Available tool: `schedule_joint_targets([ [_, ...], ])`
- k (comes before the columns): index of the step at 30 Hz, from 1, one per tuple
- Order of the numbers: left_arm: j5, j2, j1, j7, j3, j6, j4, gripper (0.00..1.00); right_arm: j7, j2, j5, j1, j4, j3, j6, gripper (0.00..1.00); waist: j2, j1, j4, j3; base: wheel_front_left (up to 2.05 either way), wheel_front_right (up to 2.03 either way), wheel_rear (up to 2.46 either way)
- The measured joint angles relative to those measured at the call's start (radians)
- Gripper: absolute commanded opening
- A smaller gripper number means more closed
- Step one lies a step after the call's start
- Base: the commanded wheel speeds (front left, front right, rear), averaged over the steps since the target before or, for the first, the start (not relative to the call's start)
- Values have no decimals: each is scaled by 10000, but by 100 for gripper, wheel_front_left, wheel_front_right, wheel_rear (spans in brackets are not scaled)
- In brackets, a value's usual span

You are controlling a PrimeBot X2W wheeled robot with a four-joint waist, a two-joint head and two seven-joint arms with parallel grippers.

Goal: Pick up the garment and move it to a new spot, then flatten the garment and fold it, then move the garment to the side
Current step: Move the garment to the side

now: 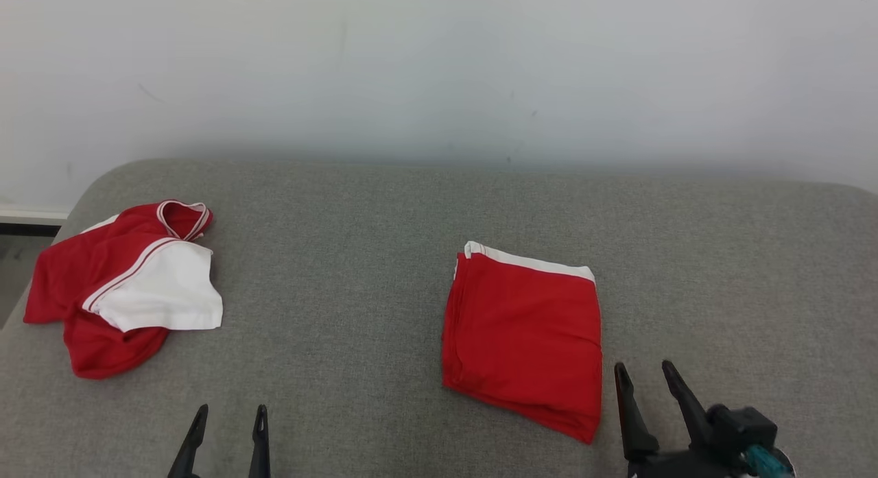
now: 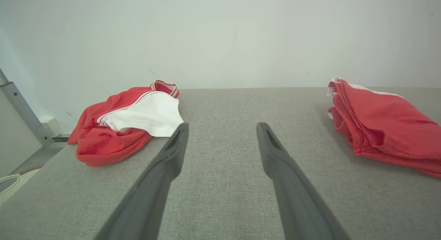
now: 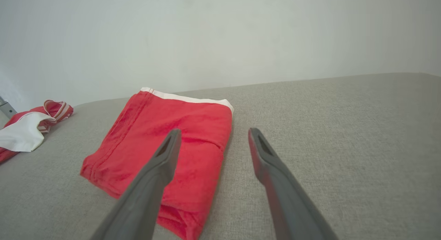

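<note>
A wide grey woven-fabric padded surface with rounded far corners spans the foreground. Behind it rises a plain white wall, flecked with a few small dark scuffs. At the far left, a black skirting strip runs along the wall's foot above grey floor. In the left wrist view, a slanting grey metal post stands beside the surface, with a small white block near its base.

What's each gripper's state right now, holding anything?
Left gripper: open, holding nothing.
Right gripper: open, holding nothing, next to the folded red garment.
</note>
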Motion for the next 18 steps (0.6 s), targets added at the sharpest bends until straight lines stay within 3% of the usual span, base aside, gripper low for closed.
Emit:
schedule_joint_targets([
  [8,0,0,-212,0,-370,-31,153,100,-2,-6,136,-2869,3312,105,0,100,0,0,377,144,0,0,0],
  [9,-2,-2,-216,2,-499,-35,196,100,-2,-10,242,-3512,4188,-94,0,100,0,0,504,178,0,0,0],
  [18,-59,-2,-411,2,-803,-42,272,100,0,2,201,-5148,7428,-658,0,100,0,0,1027,420,0,0,0],
])
